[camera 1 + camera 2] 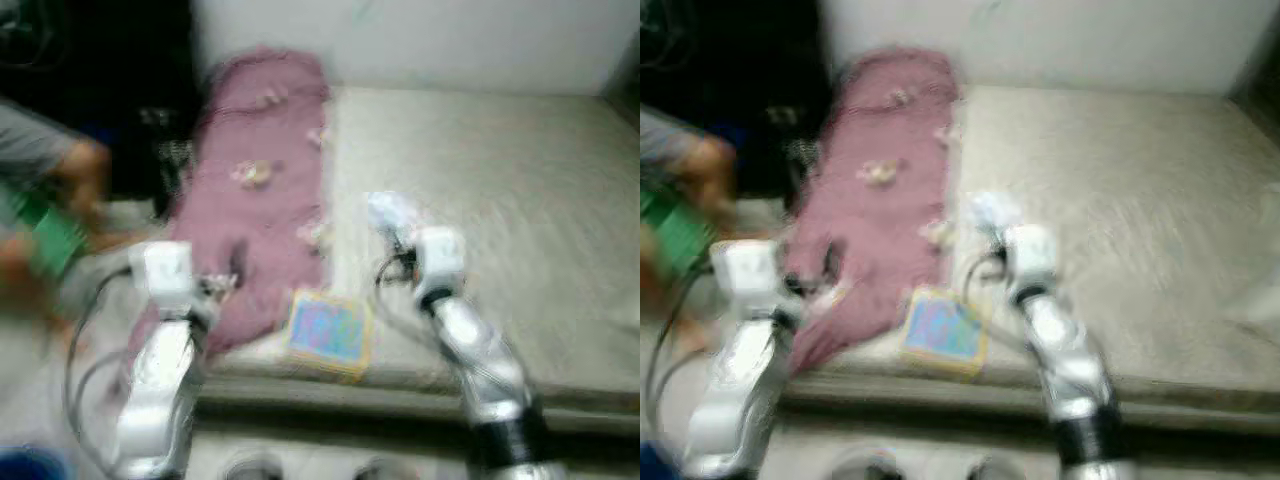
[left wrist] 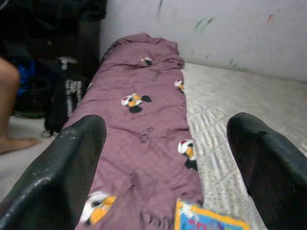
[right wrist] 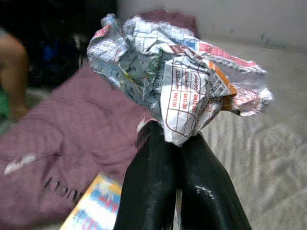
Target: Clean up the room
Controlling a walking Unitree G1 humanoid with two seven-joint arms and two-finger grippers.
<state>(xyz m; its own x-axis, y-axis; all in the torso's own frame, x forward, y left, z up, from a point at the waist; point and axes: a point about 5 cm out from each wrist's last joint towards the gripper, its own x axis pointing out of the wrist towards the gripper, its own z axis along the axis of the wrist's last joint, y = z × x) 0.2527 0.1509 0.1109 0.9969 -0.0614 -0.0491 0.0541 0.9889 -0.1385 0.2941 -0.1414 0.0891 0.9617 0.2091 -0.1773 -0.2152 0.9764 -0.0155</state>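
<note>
The crumpled printed paper (image 3: 177,81) pinched at the tips of the right gripper (image 3: 178,139) carries a red-lined grid with small red price-like figures in its boxes, possibly "RM1.00", though the creases make that unsure. Below and beside the same fingers, the purple blanket (image 3: 62,139) bears dark lettering, upside down and too blurred to read. The colourful booklet (image 2: 211,220) shows no legible words.

Home bedroom, floor mattress (image 1: 480,190), purple blanket (image 1: 255,190), marked white wall (image 2: 216,33)
</note>
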